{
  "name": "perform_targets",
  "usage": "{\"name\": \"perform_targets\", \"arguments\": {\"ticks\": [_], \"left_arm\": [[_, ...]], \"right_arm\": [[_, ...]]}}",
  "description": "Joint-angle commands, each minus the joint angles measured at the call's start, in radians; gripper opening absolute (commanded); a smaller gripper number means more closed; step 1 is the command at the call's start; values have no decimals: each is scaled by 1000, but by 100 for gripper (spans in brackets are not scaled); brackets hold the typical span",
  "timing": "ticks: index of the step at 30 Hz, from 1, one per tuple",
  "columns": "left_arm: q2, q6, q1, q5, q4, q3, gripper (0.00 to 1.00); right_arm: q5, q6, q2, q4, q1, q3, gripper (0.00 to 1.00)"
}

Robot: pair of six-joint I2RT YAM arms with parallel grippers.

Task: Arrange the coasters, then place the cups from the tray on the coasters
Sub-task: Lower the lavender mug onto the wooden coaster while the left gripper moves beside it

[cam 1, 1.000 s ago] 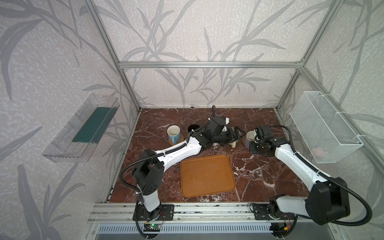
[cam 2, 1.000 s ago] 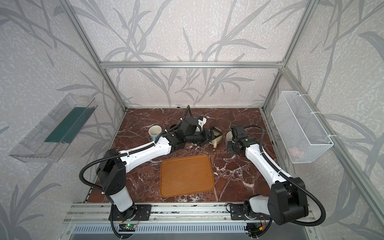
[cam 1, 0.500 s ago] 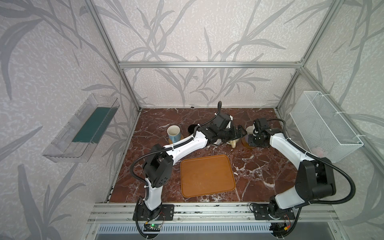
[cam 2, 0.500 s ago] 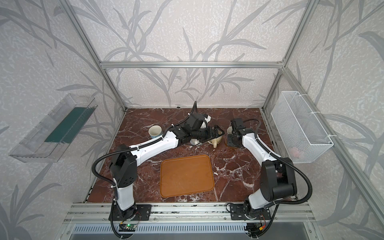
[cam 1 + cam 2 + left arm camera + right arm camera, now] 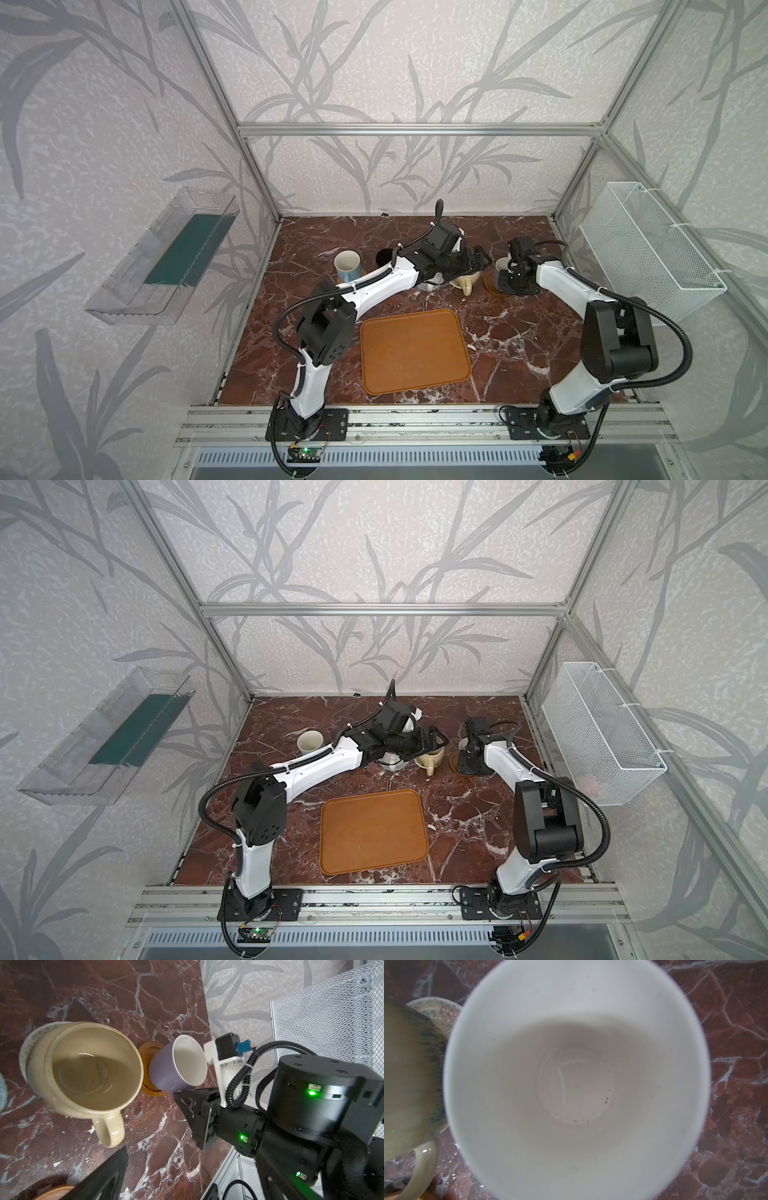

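The cream-beige cup (image 5: 83, 1070) stands on a pale coiled coaster (image 5: 31, 1036). My left gripper (image 5: 159, 1183) hangs open just above and beside it, holding nothing (image 5: 478, 257). Right of it, the lavender cup (image 5: 166, 1072) rests on a glossy brown coaster (image 5: 147, 1051). My right gripper (image 5: 186, 1097) is shut on this cup's hidden side, and its white inside (image 5: 575, 1084) fills the right wrist view. The light blue cup (image 5: 347, 266) and the black cup (image 5: 384, 257) stand further left. The orange-brown tray (image 5: 415, 351) lies bare in front.
My left forearm (image 5: 386, 284) stretches across the back middle and covers what stands beneath it. A white wire basket (image 5: 648, 249) hangs on the right wall and a clear shelf (image 5: 166, 257) on the left wall. The back wall is close behind the cups.
Both arms have raised their elbows while the grippers stayed near the same cups. The left gripper has shifted slightly towards the back. The right gripper has kept hold of the lavender cup.
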Motion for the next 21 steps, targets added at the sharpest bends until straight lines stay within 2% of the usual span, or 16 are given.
{"name": "perform_targets", "arguments": {"ticks": [1, 16, 21], "left_arm": [[13, 10, 6, 4, 11, 8, 98], [-31, 9, 6, -16, 55, -63, 98], [-55, 20, 5, -19, 47, -78, 98]], "right_arm": [[-9, -12, -3, 44, 0, 49, 2], [-31, -8, 10, 44, 8, 1, 3], [-44, 8, 13, 51, 8, -42, 10]]}}
